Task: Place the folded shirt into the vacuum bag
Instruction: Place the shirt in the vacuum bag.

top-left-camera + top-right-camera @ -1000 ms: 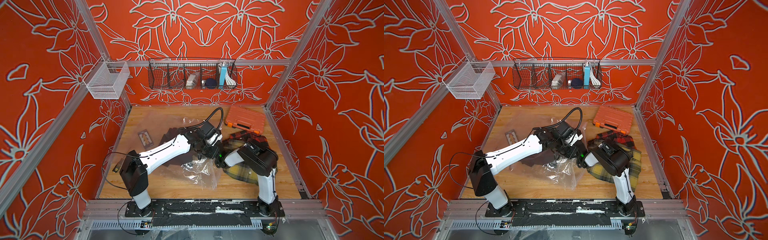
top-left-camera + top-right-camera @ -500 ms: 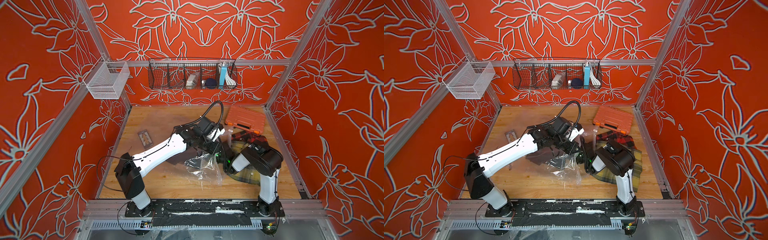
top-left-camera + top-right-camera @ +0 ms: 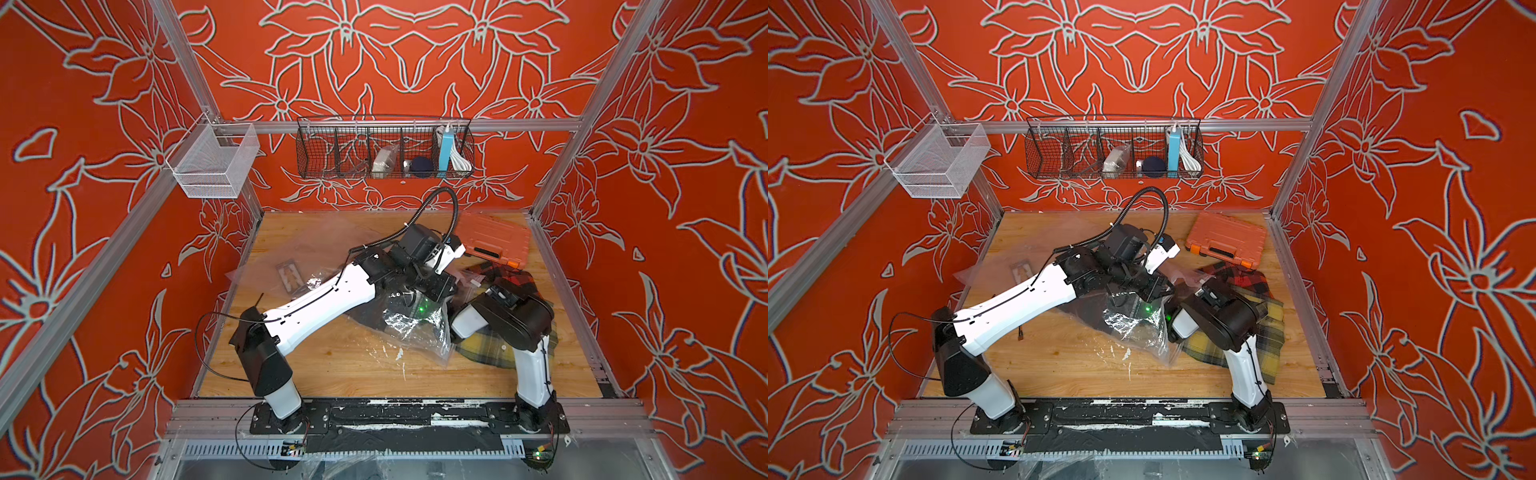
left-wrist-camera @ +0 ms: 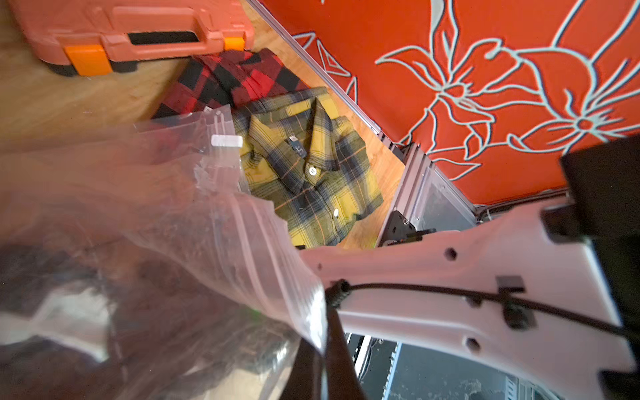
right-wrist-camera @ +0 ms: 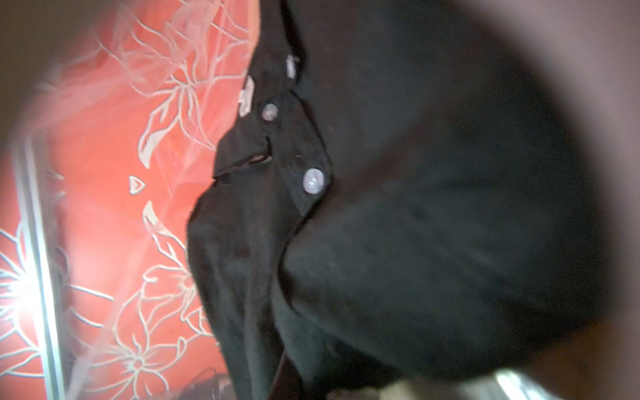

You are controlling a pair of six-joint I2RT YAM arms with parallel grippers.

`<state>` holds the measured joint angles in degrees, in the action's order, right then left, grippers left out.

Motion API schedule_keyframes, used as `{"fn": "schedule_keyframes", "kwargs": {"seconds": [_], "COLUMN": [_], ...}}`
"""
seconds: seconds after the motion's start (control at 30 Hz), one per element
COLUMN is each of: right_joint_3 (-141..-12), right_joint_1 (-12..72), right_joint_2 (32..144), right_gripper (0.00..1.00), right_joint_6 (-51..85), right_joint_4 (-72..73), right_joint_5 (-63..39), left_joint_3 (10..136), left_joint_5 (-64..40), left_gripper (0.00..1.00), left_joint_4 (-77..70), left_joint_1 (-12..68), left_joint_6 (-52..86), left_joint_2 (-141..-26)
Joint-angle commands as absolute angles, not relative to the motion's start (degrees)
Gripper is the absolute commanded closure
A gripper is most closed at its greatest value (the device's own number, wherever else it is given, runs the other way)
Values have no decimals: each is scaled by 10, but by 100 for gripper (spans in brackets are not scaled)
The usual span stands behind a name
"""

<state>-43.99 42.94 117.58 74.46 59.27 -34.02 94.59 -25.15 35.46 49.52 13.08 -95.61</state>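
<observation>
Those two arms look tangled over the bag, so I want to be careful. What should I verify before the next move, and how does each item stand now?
1. Bag mouth held up: ok. The left gripper is shut on the vacuum bag at its zip edge.
2. Dark shirt fully inside: cannot tell. Plastic covers it, but its edges are hidden.
3. Right gripper holding the shirt: cannot tell. It is shut, but its fingertips show nowhere.
4. Arm clearance: not ok. The left gripper is close beside the right wrist.
5. Spare shirts out of the way: ok. The yellow plaid shirt and red plaid shirt lie outside the bag.
</observation>
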Motion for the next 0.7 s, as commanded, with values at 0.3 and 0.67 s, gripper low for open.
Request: {"fn": "schedule_keyframes", "kwargs": {"seconds": [0.3, 0.67], "right_joint_3": [-587, -681], "right_joint_1": [443, 457], "right_joint_2": [1251, 1291], "right_gripper": [100, 99], "right_joint_6": [760, 776], "right_joint_4": [554, 486], "right_joint_5": [-351, -302], "left_joint_3": [872, 812], "left_joint_5": [-307, -288], "left_gripper": [100, 100], "left_joint_4": [306, 320], "left_joint_1": [500, 484], "left_joint_6": [135, 117], "left_joint_2": [-943, -892]}}
